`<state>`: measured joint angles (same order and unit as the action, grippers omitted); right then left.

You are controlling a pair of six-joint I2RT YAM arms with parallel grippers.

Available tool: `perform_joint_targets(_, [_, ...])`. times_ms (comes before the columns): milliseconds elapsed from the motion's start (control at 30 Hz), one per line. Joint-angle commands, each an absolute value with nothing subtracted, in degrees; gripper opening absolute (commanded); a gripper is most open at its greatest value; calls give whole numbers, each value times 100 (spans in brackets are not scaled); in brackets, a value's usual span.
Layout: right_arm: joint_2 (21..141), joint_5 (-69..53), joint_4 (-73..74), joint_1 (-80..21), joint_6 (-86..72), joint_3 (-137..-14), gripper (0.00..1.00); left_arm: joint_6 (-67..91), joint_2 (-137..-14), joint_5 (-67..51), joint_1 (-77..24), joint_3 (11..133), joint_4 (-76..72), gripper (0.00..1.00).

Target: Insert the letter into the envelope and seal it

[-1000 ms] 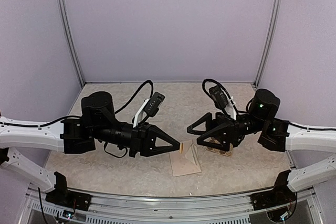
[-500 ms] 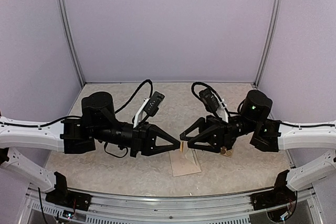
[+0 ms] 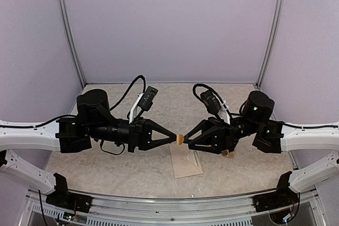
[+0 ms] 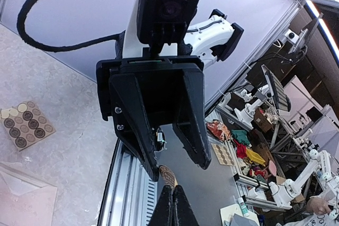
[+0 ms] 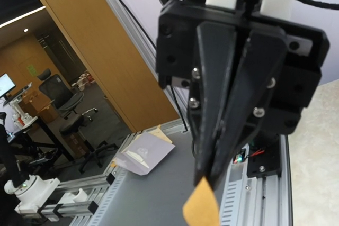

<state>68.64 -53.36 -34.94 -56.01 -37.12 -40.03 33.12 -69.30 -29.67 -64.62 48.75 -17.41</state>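
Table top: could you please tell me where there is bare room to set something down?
Bare: the near strip of table by the left arm, and the far strip behind both arms. Crowded: the middle, where the left hand and right hand meet by the envelope, sticker sheet beside it.

Your top camera looks down from 6 o'clock over the whole tabletop (image 3: pixel 122 175). Your wrist cameras face each other closely: the left one shows the right end effector (image 4: pixel 178 170), the right one the left end effector (image 5: pixel 209 178).
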Motion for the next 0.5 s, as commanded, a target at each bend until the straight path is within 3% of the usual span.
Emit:
perform_joint_targets(0, [6735, -5370, -3484, -5669, -3693, -4109, 34, 3195, -6834, -2864, -6426, 4807, -1580, 2])
perform_joint_targets(467, [6717, -5150, -3298, -5669, -3643, -4113, 35, 3100, -6855, -2567, -6432, 4854, -1316, 1])
